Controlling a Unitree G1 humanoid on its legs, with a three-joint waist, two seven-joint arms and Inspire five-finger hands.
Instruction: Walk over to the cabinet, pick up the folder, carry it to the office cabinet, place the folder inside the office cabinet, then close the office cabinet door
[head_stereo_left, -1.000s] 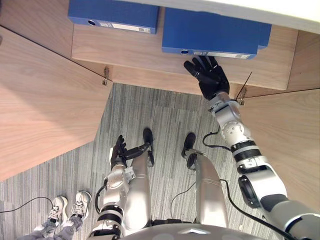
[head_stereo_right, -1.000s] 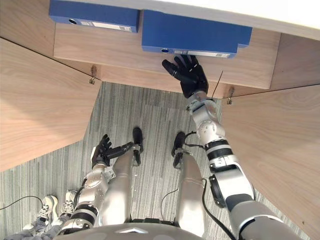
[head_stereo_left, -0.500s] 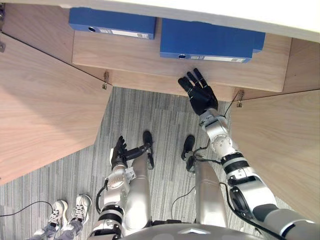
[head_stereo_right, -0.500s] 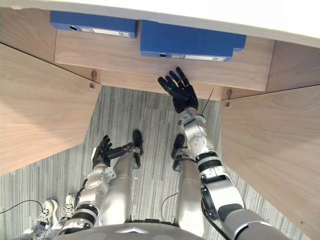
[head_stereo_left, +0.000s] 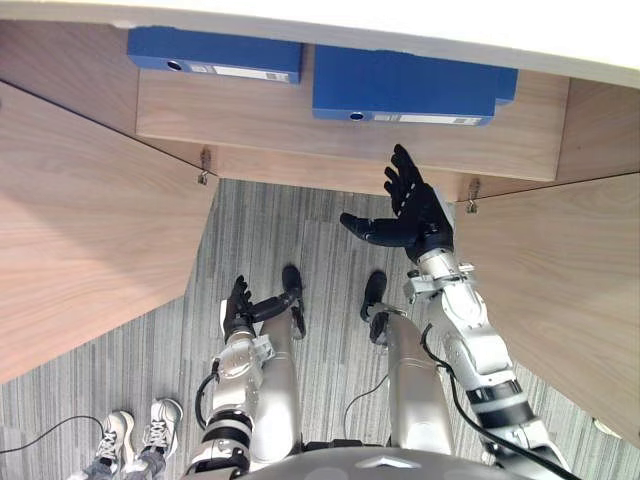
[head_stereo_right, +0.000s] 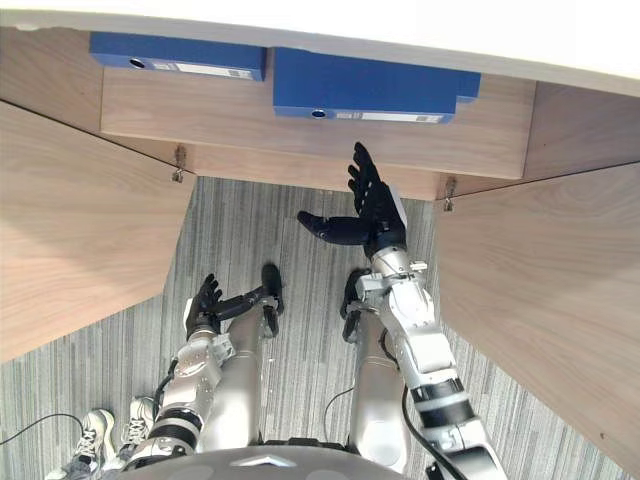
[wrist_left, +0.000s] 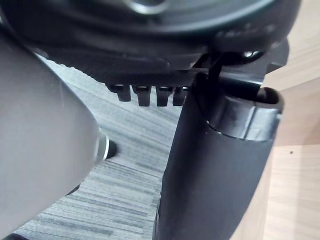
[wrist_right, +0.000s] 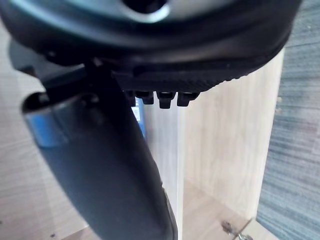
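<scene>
The office cabinet stands open at 12 o'clock, its two wooden doors swung out toward the robot: the left door (head_stereo_left: 90, 210) at 9 o'clock and the right door (head_stereo_left: 565, 290) at 3 o'clock. Between them runs the wooden shelf (head_stereo_left: 250, 115), and below it the grey striped carpet (head_stereo_left: 290, 230).

The folder (head_stereo_left: 405, 85), blue, lies flat on the shelf, right of the shelf's middle and fully inside the cabinet. Its long axis runs from 9 to 3 o'clock, along the shelf's front edge. Its labelled spine, with a round finger hole at the 9 o'clock end, faces 6 o'clock toward the robot. A second blue folder (head_stereo_left: 215, 50) lies flat just beside it at 9 o'clock, set the same way with its spine also facing 6 o'clock. A narrow gap separates the two.

The right hand (head_stereo_left: 420, 215) is raised in front of the shelf's edge, at 6 o'clock from the folder and apart from it. Its fingers are straight and spread wide, pointing to 12 o'clock, with the thumb stretched out toward 9 o'clock; it holds nothing. The left hand (head_stereo_left: 238, 305) hangs low over the carpet at about 7 o'clock, fingers loose and empty.

A person's light shoes (head_stereo_left: 140, 435) stand on the carpet at 7 o'clock.
</scene>
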